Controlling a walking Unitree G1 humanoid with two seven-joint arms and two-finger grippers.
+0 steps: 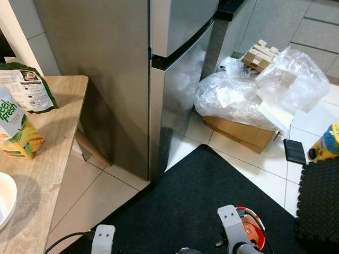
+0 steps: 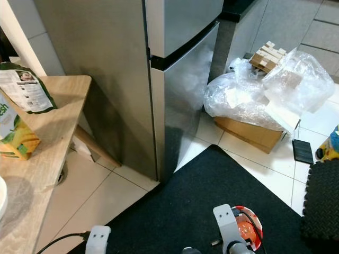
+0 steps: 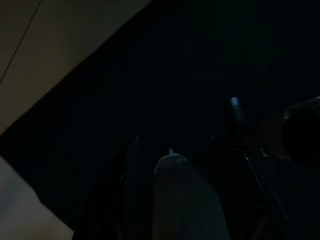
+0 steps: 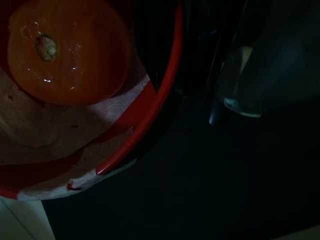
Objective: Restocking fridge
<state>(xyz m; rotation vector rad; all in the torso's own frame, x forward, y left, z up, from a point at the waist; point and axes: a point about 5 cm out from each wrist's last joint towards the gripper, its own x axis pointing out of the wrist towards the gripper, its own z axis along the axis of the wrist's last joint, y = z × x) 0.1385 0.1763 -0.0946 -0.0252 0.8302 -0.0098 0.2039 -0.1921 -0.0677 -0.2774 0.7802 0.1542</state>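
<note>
— Steel fridge [image 1: 122,74] fills the upper middle, both doors shut, standing on pale tile beside a black mat [image 1: 201,206].

— And to its left?

— Wooden surface [image 1: 53,137], carrying a juice carton [image 1: 16,129], a green bag [image 1: 29,87] behind it, and the rim of a white bowl [image 1: 5,198] at the near edge.

— On the right?

— Cardboard box [image 1: 241,132] on the floor, heaped with clear plastic wrap [image 1: 265,90]; small wooden blocks [image 1: 259,54] sit on top. Near it lie a flat black item [image 1: 294,151], a yellow and blue container [image 1: 327,143] and a dark foam tile [image 1: 318,201].

— The grippers?

— Both arms hang low over the mat. The left gripper [image 3: 170,195] shows in its dark wrist view; I cannot tell how its jaws stand. The right gripper [image 4: 235,95] holds a red bowl [image 4: 150,105] by its rim.

— What is in that bowl?

— An orange fruit [image 4: 70,47] lying on paper, low by the right arm, well apart from the fridge.
</note>
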